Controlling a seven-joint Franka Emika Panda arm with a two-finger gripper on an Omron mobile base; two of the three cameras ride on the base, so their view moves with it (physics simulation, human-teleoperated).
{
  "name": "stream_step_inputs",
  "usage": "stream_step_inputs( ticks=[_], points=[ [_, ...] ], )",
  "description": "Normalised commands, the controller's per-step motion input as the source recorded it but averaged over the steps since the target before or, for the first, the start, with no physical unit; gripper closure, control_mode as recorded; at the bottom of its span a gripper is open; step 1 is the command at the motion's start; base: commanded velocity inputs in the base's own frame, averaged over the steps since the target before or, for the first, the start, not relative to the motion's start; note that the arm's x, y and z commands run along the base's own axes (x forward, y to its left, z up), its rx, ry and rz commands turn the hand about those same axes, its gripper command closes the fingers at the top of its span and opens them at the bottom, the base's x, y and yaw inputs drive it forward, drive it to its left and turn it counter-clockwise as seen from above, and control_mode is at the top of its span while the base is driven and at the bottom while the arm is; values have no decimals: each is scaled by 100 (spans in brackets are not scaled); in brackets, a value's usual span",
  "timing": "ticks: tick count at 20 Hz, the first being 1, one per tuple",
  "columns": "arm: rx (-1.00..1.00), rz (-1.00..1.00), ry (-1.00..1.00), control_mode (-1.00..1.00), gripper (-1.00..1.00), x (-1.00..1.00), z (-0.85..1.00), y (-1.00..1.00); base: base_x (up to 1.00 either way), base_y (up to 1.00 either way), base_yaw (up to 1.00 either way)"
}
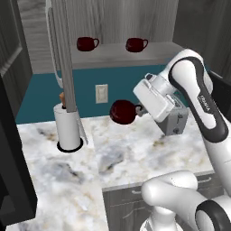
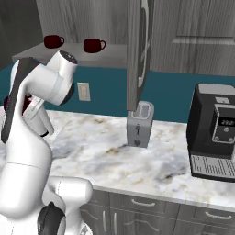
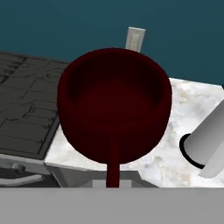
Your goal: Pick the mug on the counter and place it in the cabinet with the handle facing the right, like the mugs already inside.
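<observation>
The claw [image 1: 140, 109] is gripping the glossy dark red mug [image 1: 122, 111] by its handle, carrying it above the marble desk [image 1: 135, 153]; shelving it in the grey wood-grain cabinet [image 1: 135, 56] is remaining.

Surfaces and materials in the kitchen

The mug [image 1: 122, 112] looks glossy dark red, smooth like glazed ceramic, the same as the two red mugs [image 1: 87, 43] on the shelf. The worktop [image 1: 135, 149] is polished white-grey marble with brown veins. The cabinet [image 1: 113, 20] shows matt grey wood grain, and its door handle [image 2: 145, 41] is shiny silver metal. The toaster [image 2: 140, 124] looks like brushed metal, and the coffee machine [image 2: 213, 133] like dark matt plastic.
</observation>
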Motion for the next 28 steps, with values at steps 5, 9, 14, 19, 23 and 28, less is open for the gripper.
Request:
stream_step_inputs(
  ticks=[5, 9, 14, 19, 23, 28],
  points=[
    [14, 7, 2, -100, 100, 3, 86, 0, 0, 0, 0],
    [11, 2, -1, -100, 100, 0, 53, -2, 0, 0, 0],
    [20, -9, -5, -100, 100, 9, 14, -2, 0, 0, 0],
    [17, -11, -8, -100, 100, 6, 22, 2, 0, 0, 0],
    [8, -10, -2, -100, 100, 9, 34, 4, 0, 0, 0],
    [5, 0, 8, -100, 100, 1, 37, -3, 0, 0, 0]
  ],
)
